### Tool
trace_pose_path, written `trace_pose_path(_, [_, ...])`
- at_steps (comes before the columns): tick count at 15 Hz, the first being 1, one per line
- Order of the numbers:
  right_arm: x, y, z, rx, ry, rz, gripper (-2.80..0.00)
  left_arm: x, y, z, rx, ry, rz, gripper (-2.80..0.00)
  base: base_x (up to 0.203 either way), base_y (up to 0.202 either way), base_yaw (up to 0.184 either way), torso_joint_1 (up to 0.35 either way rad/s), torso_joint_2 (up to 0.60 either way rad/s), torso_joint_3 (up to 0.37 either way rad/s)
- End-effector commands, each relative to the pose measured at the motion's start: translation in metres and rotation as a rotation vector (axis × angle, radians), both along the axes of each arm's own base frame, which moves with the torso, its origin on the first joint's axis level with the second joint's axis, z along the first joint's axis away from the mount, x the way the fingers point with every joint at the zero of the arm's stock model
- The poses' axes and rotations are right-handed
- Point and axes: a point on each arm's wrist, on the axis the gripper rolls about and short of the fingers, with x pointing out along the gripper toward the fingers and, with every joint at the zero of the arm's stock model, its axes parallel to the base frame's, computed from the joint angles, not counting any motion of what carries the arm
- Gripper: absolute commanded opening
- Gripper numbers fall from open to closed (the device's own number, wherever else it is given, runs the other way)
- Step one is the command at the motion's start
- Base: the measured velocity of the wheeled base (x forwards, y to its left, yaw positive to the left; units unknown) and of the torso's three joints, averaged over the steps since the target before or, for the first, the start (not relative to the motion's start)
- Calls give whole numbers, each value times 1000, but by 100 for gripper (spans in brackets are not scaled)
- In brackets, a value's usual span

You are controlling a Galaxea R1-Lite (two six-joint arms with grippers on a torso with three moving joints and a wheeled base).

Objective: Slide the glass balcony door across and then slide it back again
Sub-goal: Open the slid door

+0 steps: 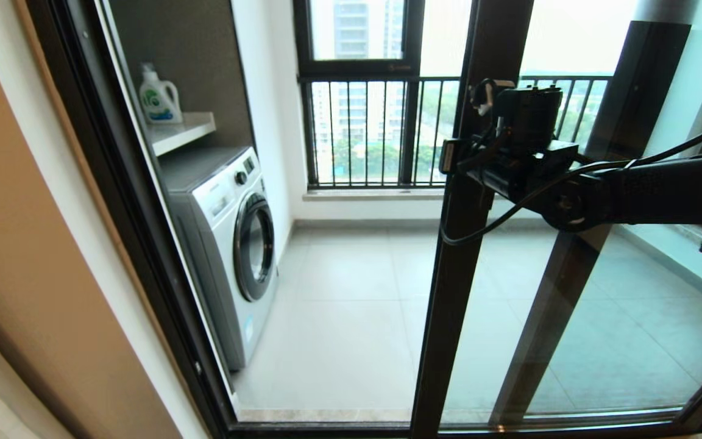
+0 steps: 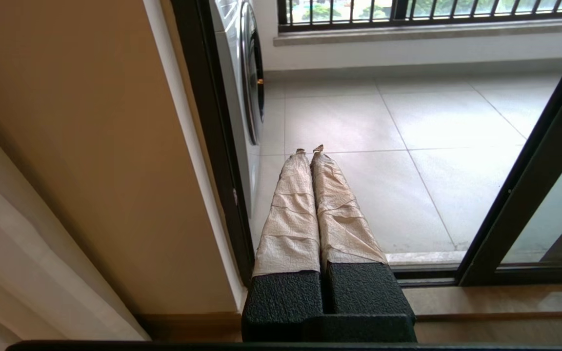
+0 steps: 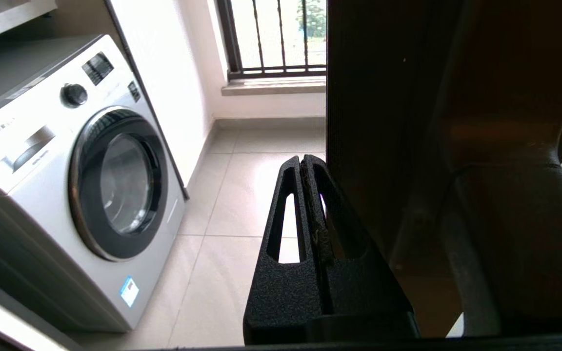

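Observation:
The glass balcony door [image 1: 456, 305] stands partly slid to the right, leaving the left half of the doorway open. Its dark brown stile [image 3: 373, 97] runs floor to ceiling; no handle shows. My right gripper [image 1: 451, 157] is at mid-height on that stile's open edge. In the right wrist view the right gripper [image 3: 305, 160] is shut, empty, one finger lying along the stile's side. My left gripper [image 2: 309, 150], fingers wrapped in tan tape, hangs shut and low by the left jamb, with the door's stile [image 2: 530, 185] off to one side. It is out of the head view.
A white washing machine [image 1: 229, 244] stands inside the balcony on the left, with a detergent bottle [image 1: 159, 97] on a shelf above. A second dark-framed glass panel [image 1: 570, 274] sits behind the door. The railed window [image 1: 381, 134] is at the back, the dark left jamb [image 1: 125, 183] beside a tan wall.

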Motion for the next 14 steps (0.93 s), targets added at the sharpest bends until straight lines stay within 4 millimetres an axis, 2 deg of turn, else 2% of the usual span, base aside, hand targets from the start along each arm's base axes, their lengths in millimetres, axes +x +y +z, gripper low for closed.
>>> trace_pose_path(1, [-5, -13, 5, 3, -2, -17, -280, 0, 0, 0, 0, 3, 0, -280, 0, 0, 0, 0, 0, 0])
trace_pose_path(8, [-16, -61, 2, 10, -3, -65, -280, 0, 0, 0, 0, 3, 0, -280, 0, 0, 0, 0, 0, 0])
trace_pose_path(14, [-21, -112, 6, 12, -12, -123, -280, 0, 0, 0, 0, 3, 0, -280, 0, 0, 0, 0, 0, 0])
